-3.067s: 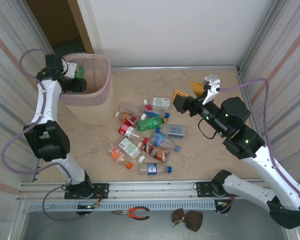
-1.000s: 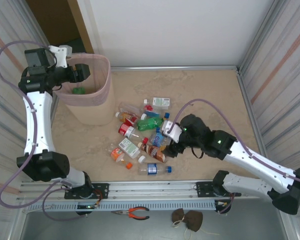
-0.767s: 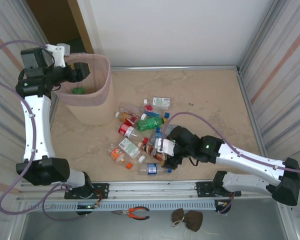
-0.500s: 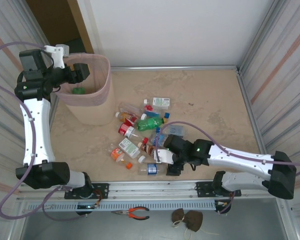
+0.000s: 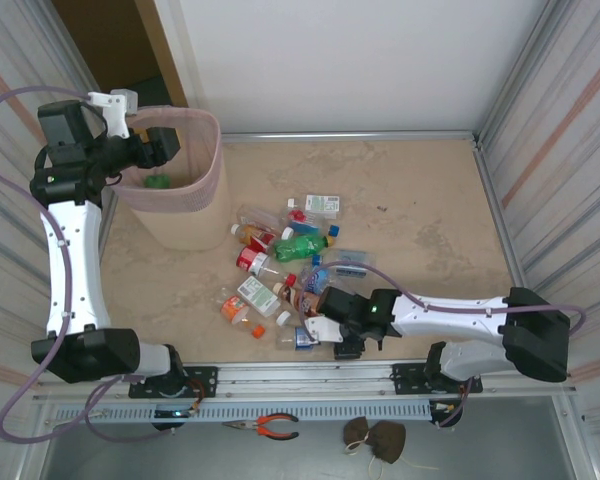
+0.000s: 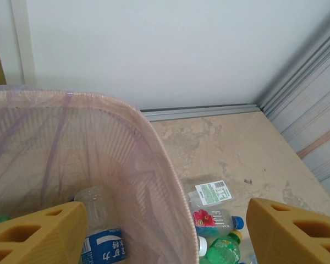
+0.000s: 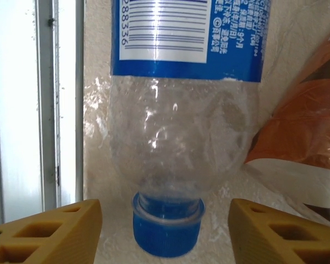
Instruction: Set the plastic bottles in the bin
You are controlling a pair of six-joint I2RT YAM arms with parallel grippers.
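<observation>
Over the bin (image 5: pixel 208 185) at the far left, my left gripper (image 5: pixel 162 145) hung wide open, holding nothing. The plastic bottles (image 5: pixel 280 255) lay clustered on the counter (image 5: pixel 430 200). At the near edge my right gripper (image 7: pixel 166 231), spread wide and empty, flanked 1 blue-labelled bottle's (image 7: pixel 184 126) blue cap (image 7: pixel 167 239) without touching it.

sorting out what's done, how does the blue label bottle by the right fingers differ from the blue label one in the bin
The table bottle lies on the table by the near edge; the binned bottle lies inside the bin. The table bottle's blue cap sits between the right gripper's open fingers; the binned bottle has no fingers on it. Both are clear plastic with a blue label printed in white.
</observation>
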